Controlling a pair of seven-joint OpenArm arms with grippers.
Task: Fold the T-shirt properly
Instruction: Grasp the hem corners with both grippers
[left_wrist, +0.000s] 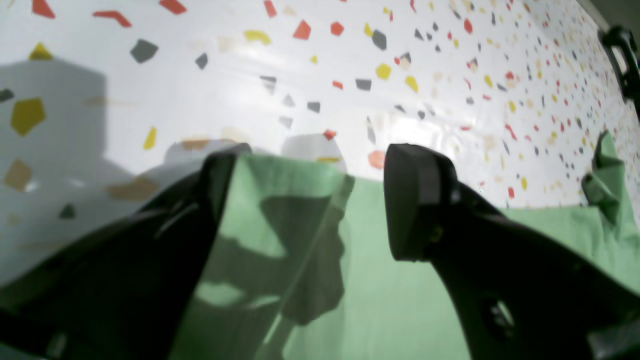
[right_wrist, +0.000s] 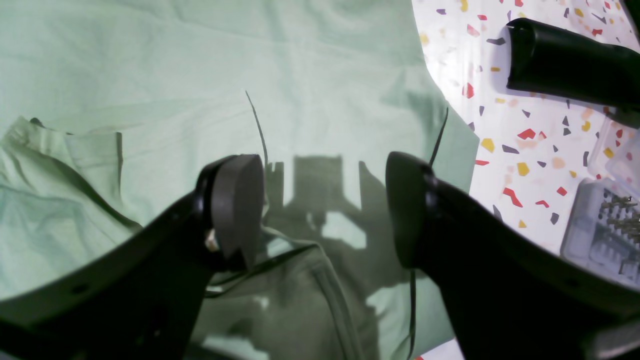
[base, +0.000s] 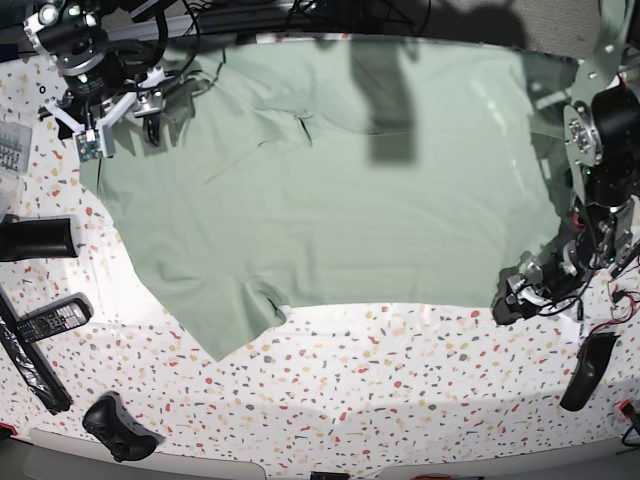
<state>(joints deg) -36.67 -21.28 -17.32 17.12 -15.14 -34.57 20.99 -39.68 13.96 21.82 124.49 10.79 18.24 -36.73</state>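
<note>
Speckled worktop (base: 400, 370), T-shirt (base: 350, 200) spread flat across its far half. My left gripper (left_wrist: 320, 200) and right gripper (right_wrist: 325, 205) both gape, empty. Pinch hem corners squarely before folding.

The T-shirt (base: 340, 190) is lying spread across the bench (base: 400, 380); a remote control (base: 48, 320) and game controller (base: 120, 428) are sitting beside its left edge.

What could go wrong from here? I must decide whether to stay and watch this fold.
1. The open left hand sits at the pale sage-green cloth T-shirt's very edge, so it may pinch little cloth.
2. The open right hand hovers over overlapping folds and could grab several layers.
</note>
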